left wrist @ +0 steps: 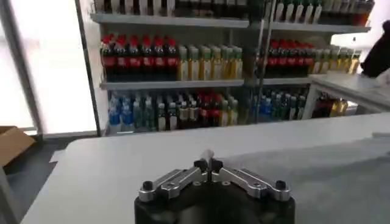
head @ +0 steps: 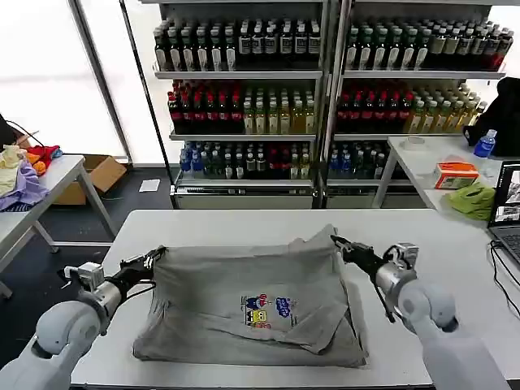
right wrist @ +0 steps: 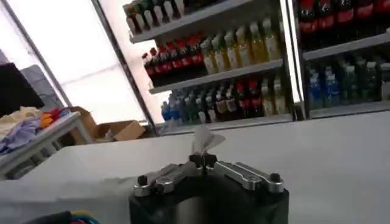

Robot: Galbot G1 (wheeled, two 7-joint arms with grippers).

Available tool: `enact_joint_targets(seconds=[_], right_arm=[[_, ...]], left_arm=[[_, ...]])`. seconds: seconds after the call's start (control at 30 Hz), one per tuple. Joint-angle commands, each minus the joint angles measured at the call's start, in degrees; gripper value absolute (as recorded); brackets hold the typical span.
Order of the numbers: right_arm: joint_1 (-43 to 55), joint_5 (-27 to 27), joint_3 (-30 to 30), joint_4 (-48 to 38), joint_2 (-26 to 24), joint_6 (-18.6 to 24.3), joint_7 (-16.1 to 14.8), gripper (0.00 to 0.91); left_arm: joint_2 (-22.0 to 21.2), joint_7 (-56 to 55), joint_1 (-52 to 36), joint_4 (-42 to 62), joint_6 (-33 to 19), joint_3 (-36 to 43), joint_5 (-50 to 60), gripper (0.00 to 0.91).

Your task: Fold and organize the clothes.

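Note:
A light grey T-shirt [head: 260, 301] with a small multicolour chest print [head: 265, 309] lies spread on the white table [head: 244, 223]. My left gripper [head: 157, 258] is shut on the shirt's left upper edge, lifting it slightly. My right gripper [head: 337, 242] is shut on the right upper corner, which rises in a peak. In the left wrist view the jaws of the left gripper [left wrist: 208, 165] pinch a thin fold of grey cloth [left wrist: 317, 176]. In the right wrist view the right gripper [right wrist: 202, 159] holds a tuft of cloth [right wrist: 204, 140] sticking up.
Shelves of bottles [head: 325, 89] stand behind the table. A side table at the left [head: 41, 191] carries lavender, yellow and red garments. Another table at the right [head: 431, 162] holds an orange box, a lime-green cloth [head: 473, 200] and a laptop [head: 508, 213].

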Motion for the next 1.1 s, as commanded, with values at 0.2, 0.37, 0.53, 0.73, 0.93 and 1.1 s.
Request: enact_joint_targets(seconds=[0.2,0.37,0.53,0.73,0.93,1.1], right_arm=[[-28.8,-5.7,9.9,15.2,1.3,1.5,-2.6,0.0],[-32.3,-8.4,10.0,17.0,3.0,1.2,-1.7,0.0],[-32.6,-13.6,9.6,20.4,4.6,-0.1,0.2,0.907],[-34.9,-13.8,15.0,22.1,3.4,2.6,-1.4,0.907],[-33.9,-24.1,18.4,15.3,5.9,26.7,-7.7,0.907],[-33.8,-18.7,20.0,12.5,8.0,34.9,-8.2,0.907]], left_arm=[[-2.2,0.2,27.3,-12.2,-1.2,-10.6,4.1,0.01],[-4.8,0.5,29.7,-12.0,-1.8,-9.6,9.1,0.03],[-6.0,0.2,30.0,-13.4,-1.0,-10.2,12.2,0.907],[-6.4,-0.6,30.6,-15.3,-0.6,-16.1,10.0,0.907],[-10.3,-7.9,30.8,-16.5,-5.6,-15.3,8.7,0.907],[-15.2,-9.9,30.0,-16.5,-9.6,-8.9,11.0,0.907]])
